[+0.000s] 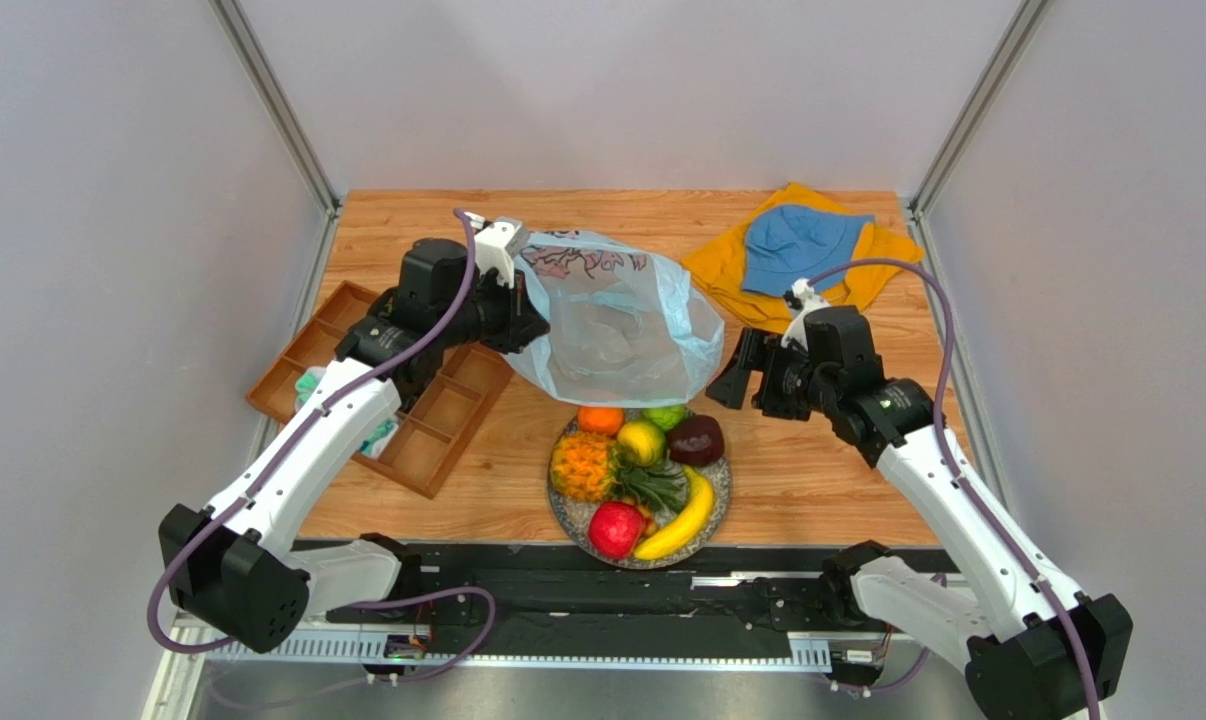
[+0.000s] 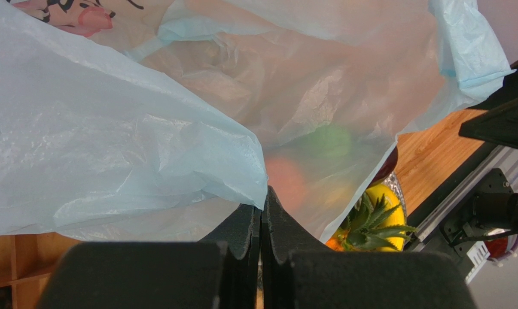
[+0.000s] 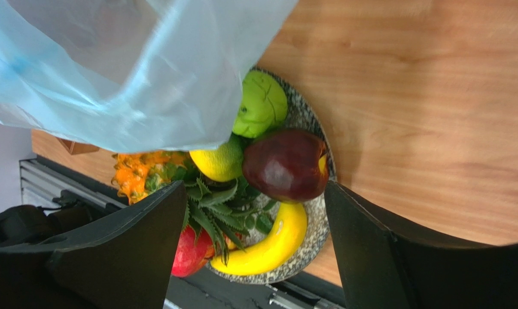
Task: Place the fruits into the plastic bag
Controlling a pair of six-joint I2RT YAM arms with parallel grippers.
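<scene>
The light blue plastic bag [image 1: 624, 323] hangs lifted above the table's middle, its edge pinched in my shut left gripper [image 1: 516, 312], as the left wrist view [image 2: 263, 199] shows. The fruits lie on the speckled plate [image 1: 717, 488] just below: orange [image 1: 600, 420], green apple [image 3: 260, 103], yellow-green fruit [image 3: 219, 162], maroon fruit [image 3: 285, 165], pineapple [image 1: 582, 468], red apple [image 1: 615, 528], banana [image 3: 268, 244]. My right gripper [image 3: 254, 193] is open and empty, right of the bag and above the plate's far right side [image 1: 729, 372].
A brown wooden compartment tray [image 1: 414, 413] lies under the left arm. A blue hat [image 1: 802, 243] on a yellow cloth [image 1: 722, 270] sits at the back right. The plate is close to the table's near edge.
</scene>
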